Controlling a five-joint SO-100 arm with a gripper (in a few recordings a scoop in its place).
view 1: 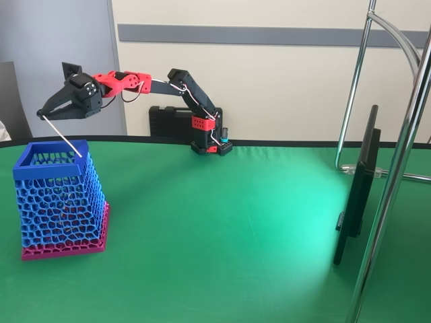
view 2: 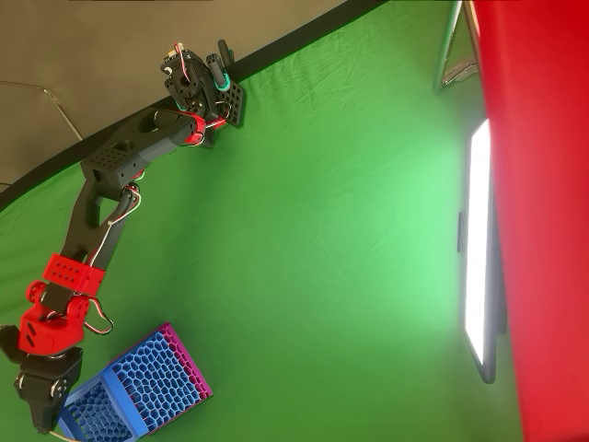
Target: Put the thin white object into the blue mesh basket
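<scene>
The blue mesh basket (view 1: 59, 198) stands upright on its magenta base at the left of the green table, and shows at the lower left in the overhead view (view 2: 138, 391). My gripper (view 1: 44, 114) hangs just above the basket's far left corner, shut on the upper end of the thin white object (view 1: 64, 138). The strand slants down to the right across the basket's opening. Its lower end sits at the rim's right front corner; whether it touches the rim is unclear. From overhead, the gripper (view 2: 43, 419) is over the basket's left edge.
A black monitor (view 1: 357, 195) stands on edge at the right, with chrome stand tubes (view 1: 397, 168) beside it. A black case (view 1: 172, 121) lies behind the arm's base (view 1: 212, 145). Open green cloth (view 1: 222, 229) spreads between basket and monitor.
</scene>
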